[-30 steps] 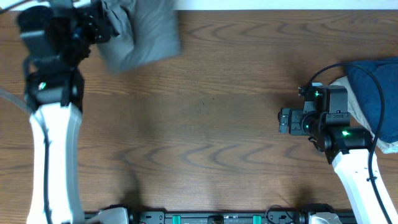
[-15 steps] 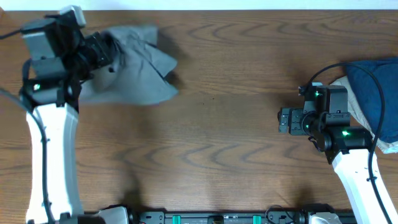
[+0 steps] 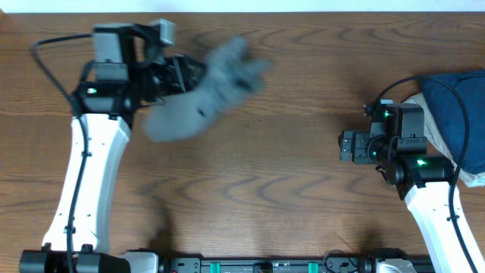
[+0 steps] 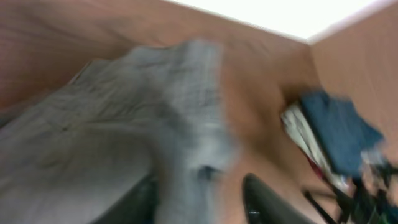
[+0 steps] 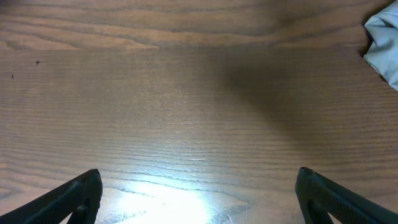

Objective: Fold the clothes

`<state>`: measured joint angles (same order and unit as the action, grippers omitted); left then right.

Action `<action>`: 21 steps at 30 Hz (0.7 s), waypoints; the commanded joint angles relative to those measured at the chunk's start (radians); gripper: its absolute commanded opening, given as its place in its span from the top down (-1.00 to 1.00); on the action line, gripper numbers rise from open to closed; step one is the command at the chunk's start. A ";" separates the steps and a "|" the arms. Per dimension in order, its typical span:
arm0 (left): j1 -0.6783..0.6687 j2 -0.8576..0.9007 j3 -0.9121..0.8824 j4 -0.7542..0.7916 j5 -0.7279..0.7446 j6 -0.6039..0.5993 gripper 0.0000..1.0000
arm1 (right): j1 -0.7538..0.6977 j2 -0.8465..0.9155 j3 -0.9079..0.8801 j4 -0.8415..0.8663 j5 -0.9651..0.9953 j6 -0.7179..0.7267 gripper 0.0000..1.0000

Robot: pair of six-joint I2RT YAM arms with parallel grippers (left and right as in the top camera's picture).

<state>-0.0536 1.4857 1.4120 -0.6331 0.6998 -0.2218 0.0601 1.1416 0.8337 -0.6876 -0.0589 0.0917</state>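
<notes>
Far left on the bench [image 3: 265, 197], the left claw [image 3: 184, 76] is letting go of a grey garment [image 3: 203, 97]. The cloth spreads out to the right of the claw, toward the bench centre. It is blurred in the overhead view, so I cannot tell whether any part of it rests on the wood.

Left wrist view: the picture is blurred. The grey cloth fills the left and middle of the frame, and a bunched fold runs down between the two dark fingers [image 4: 264, 199] at the lower edge.

Right side: the right claw [image 3: 345, 146] points left, well apart from the grey garment. In the right wrist view its fingertips [image 5: 78, 193] stand wide apart at the lower corners, with bare wood between them and nothing held.

Far right edge: a blue garment [image 3: 455, 98] lies on top of a beige garment [image 3: 428, 121], just behind the right arm. The beige one shows along the left and near edges of the blue one. A pale cloth edge [image 5: 382, 40] enters the upper right corner of the right wrist view, and I cannot tell which garment it belongs to.

The middle of the bench shows wood grain only.
</notes>
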 commanded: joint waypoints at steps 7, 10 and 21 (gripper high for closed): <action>-0.028 0.006 0.014 -0.054 -0.179 0.129 -0.30 | -0.014 0.002 0.019 0.000 0.007 0.008 -0.99; -0.028 0.026 0.013 -0.044 -0.401 0.128 -0.32 | -0.014 0.002 0.019 0.000 0.006 0.008 -0.99; -0.036 0.302 0.012 0.093 -0.468 0.174 -0.44 | -0.014 0.003 0.019 -0.004 0.006 0.020 -0.99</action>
<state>-0.0864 1.7164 1.4124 -0.5556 0.2733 -0.0891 0.0601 1.1416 0.8341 -0.6895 -0.0559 0.0982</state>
